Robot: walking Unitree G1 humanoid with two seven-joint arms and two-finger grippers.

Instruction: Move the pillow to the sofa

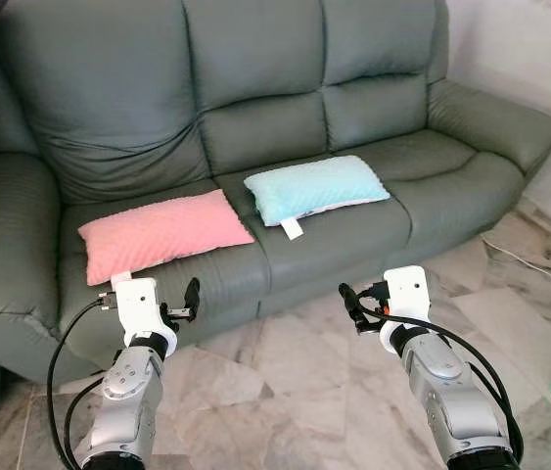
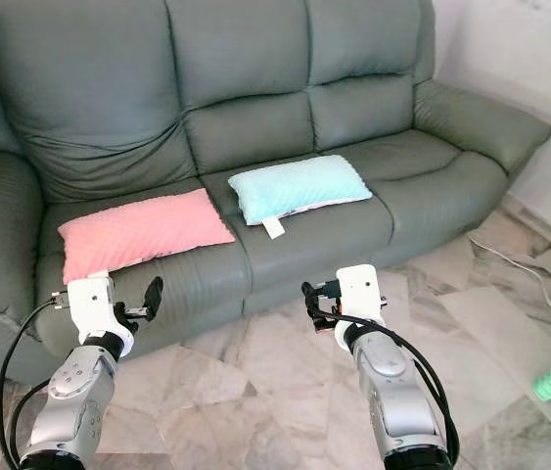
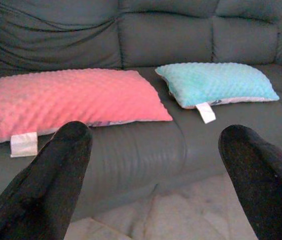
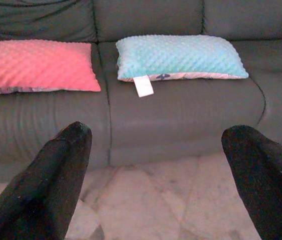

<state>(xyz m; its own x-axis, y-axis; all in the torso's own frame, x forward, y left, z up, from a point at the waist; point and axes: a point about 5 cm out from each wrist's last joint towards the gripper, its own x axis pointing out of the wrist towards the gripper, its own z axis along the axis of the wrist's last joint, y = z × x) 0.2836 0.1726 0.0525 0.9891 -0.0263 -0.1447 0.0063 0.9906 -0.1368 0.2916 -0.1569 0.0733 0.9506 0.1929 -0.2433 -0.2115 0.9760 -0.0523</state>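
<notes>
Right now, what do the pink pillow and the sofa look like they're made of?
Pink pillow: probably soft plush fabric with a raised dot texture and a matte look. Sofa: grey-green leather or imitation leather, smooth with a faint sheen and soft creases; I can't tell which.

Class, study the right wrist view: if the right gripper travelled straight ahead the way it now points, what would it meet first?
Probably the front of the sofa seat, just below the blue pillow. The right gripper is open and empty; depth is uncertain.
</notes>
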